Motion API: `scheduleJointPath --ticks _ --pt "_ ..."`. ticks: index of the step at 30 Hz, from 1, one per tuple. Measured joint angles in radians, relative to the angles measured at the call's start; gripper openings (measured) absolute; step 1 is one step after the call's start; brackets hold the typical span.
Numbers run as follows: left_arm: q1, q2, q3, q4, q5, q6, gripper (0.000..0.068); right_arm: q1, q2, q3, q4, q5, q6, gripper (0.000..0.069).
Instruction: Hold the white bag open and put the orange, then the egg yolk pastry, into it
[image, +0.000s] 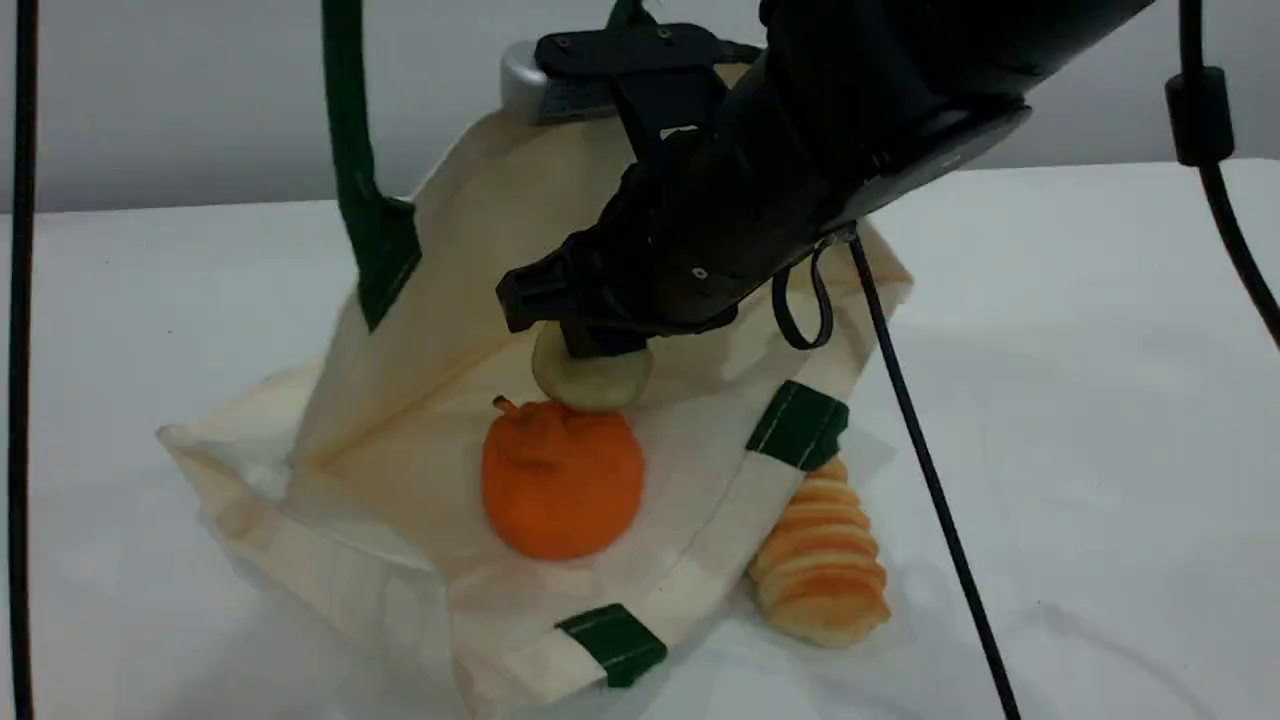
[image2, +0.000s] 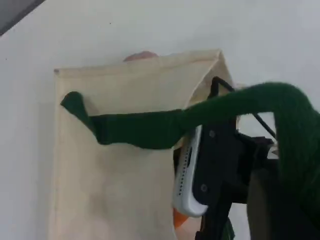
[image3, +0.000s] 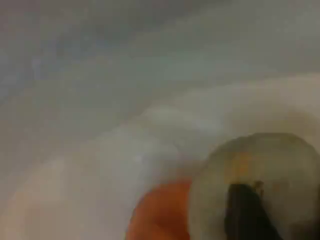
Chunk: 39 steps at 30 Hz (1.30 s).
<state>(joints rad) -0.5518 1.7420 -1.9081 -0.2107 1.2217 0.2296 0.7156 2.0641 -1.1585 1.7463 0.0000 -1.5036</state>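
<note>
The white bag (image: 400, 330) lies on the table with its mouth facing the camera. One dark green handle (image: 345, 120) is pulled straight up out of the scene view. In the left wrist view this handle (image2: 150, 127) runs into my left gripper (image2: 280, 215), which is shut on it. The orange (image: 560, 480) rests on the bag's lower panel, inside the mouth. On top of it rests the egg yolk pastry (image: 592, 380), with my right gripper (image: 597, 350) partly open around it. The right wrist view shows the pastry (image3: 260, 165) close up over the orange (image3: 160, 215).
A ridged golden bread roll (image: 820, 560) lies against the bag's right edge. A black cable (image: 930, 470) slants down from the right arm in front of it. Something pinkish (image2: 142, 55) peeks over the bag's far edge. White tabletop (image: 1100, 400) extends to the right.
</note>
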Motion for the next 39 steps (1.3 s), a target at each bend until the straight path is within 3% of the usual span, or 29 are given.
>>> scheduleJointPath --ticks 7,12,16,23,28,32,39 --pt "0.000 0.000 0.000 -0.002 -0.001 0.000 0.0065 0.000 0.001 -0.018 0.000 0.000 0.002 0.0230" --pt "0.000 0.000 0.000 0.000 -0.001 0.001 0.0065 0.000 0.001 -0.018 -0.003 -0.011 0.002 0.0379" --pt "0.000 0.000 0.000 0.001 -0.001 0.005 0.0065 0.000 0.001 -0.015 -0.003 -0.011 0.001 0.0442" --pt "0.000 0.000 0.000 0.032 -0.001 0.005 0.0065 0.000 -0.025 0.000 -0.002 -0.016 0.002 0.0450" --pt "0.000 0.000 0.000 0.052 -0.001 0.005 0.0065 0.000 -0.098 0.050 0.000 -0.086 -0.017 0.0451" --pt "0.000 0.000 0.000 0.053 -0.001 0.005 0.0065 0.000 -0.182 0.125 0.000 -0.140 -0.035 0.0451" --pt "0.000 0.000 0.030 0.056 -0.003 0.059 0.0065 0.001 -0.392 0.307 0.000 -0.102 -0.035 0.0451"
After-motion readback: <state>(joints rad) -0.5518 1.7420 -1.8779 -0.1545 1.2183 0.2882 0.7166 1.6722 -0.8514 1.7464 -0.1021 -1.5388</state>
